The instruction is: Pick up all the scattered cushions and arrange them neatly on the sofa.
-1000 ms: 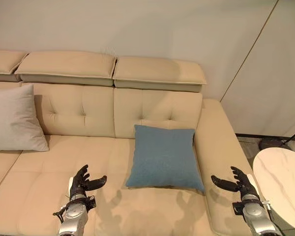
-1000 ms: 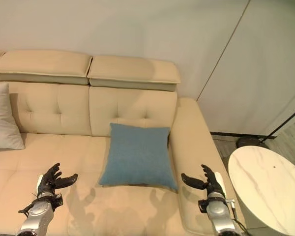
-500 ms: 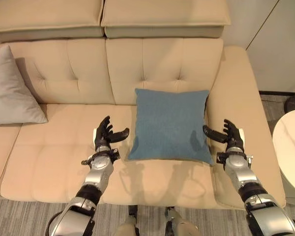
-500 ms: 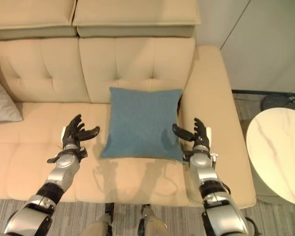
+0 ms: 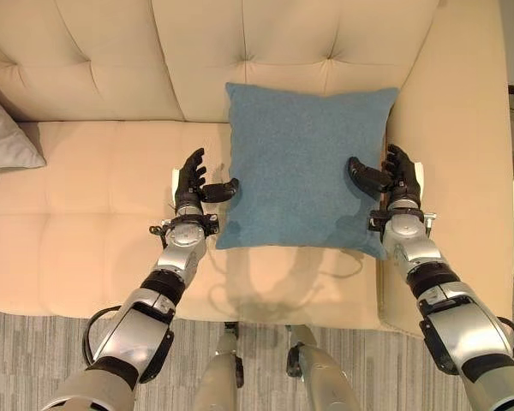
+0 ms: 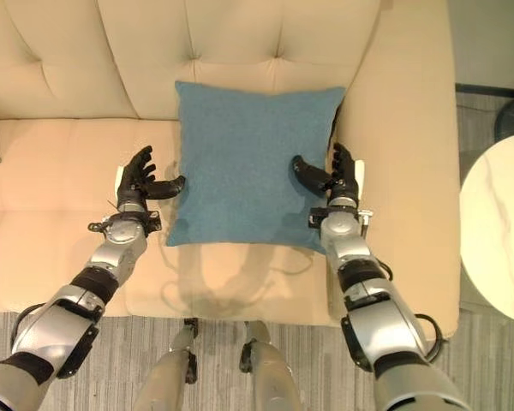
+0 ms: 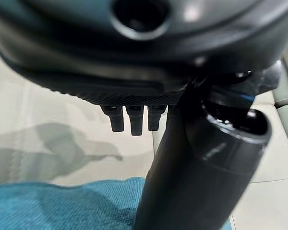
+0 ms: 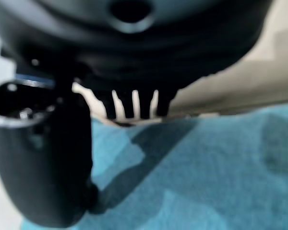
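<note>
Blue fabric, square and flat-faced: the cushion (image 5: 302, 167) leans against the tufted back of the beige sofa (image 5: 86, 231), its lower edge resting on the seat and its right side close to the armrest (image 5: 463, 154).

The robot's 2 hands flank it. The left hand (image 5: 191, 182) sits at the cushion's lower left edge, fingers spread and pointing up toward the sofa back, thumb reaching sideways so its tip meets the blue edge. The right hand (image 5: 392, 177) sits at the right edge, between cushion and armrest, fingers likewise spread and raised, thumb lying over the blue cloth. Neither hand is curled round the cushion; both stand open at its sides.

The left wrist view shows straight fingers (image 7: 130, 120) above pale seat upholstery, with blue cloth beside the thumb. The right wrist view shows straight fingers (image 8: 127, 106) over the cushion's far edge, blue cloth spreading beneath hand and thumb.

A grey cushion (image 5: 7, 137) shows its corner at the left of the sofa, on the seat, well apart from the blue one. To the right of the armrest, the edge of a white marbled table (image 6: 497, 231) curves in. Grey striped flooring (image 5: 34, 351) runs along the sofa's front.
</note>
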